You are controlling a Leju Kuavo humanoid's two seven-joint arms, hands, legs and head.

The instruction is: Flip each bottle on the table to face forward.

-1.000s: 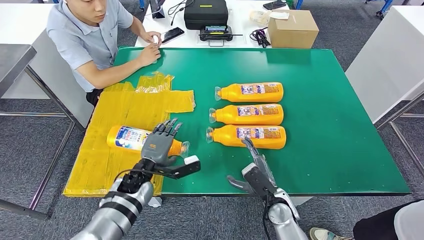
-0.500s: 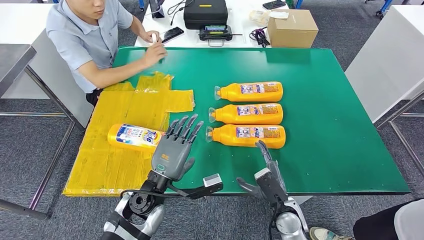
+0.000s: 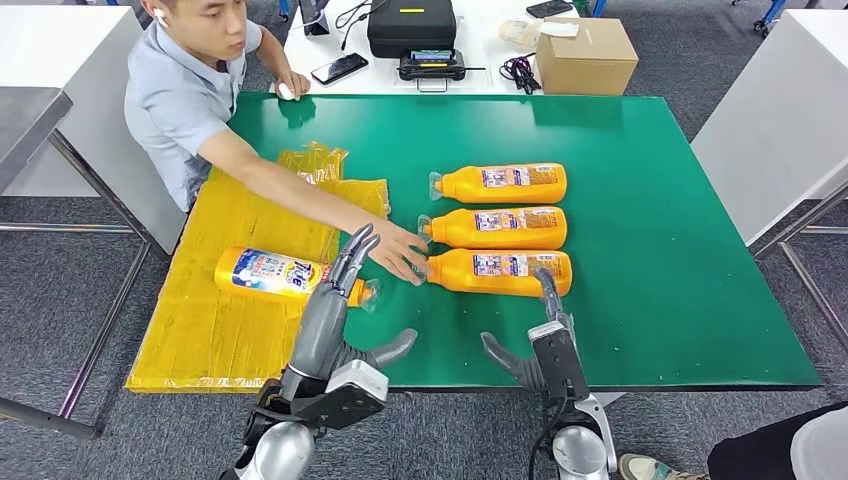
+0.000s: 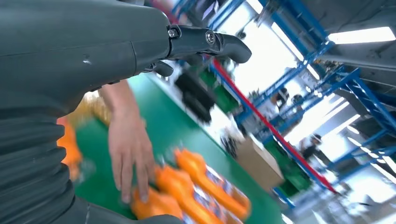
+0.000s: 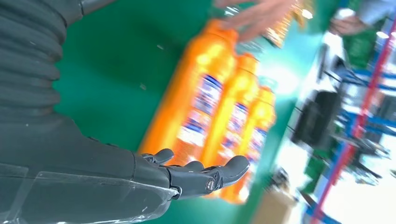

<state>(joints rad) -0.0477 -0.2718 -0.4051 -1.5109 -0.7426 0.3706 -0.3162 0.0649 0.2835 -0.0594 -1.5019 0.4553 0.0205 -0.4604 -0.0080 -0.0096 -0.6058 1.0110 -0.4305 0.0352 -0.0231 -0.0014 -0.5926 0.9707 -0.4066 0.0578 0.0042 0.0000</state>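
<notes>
Three orange bottles lie in a row on the green table: far (image 3: 505,183), middle (image 3: 498,228) and near (image 3: 500,272), caps pointing left. A fourth orange bottle (image 3: 272,274) with a blue-white label lies on the yellow sheet (image 3: 215,225). My left hand (image 3: 335,305) is raised with fingers spread, holding nothing, just right of that bottle. Empty too, my right hand (image 3: 545,335) hovers with fingers apart at the near bottle's base end. A person's hand (image 3: 400,251) reaches to the near bottle's cap. The three bottles appear blurred in the right wrist view (image 5: 205,100).
A person (image 3: 195,80) sits at the table's far left corner. Beyond the table's far edge are a cardboard box (image 3: 586,56), a black case (image 3: 412,24) and a phone (image 3: 340,68). White tables (image 3: 780,120) flank both sides.
The person's arm has stretched across the table to the near bottle's cap. My left hand turned edge-on and rose; my right hand moved right and rose slightly.
</notes>
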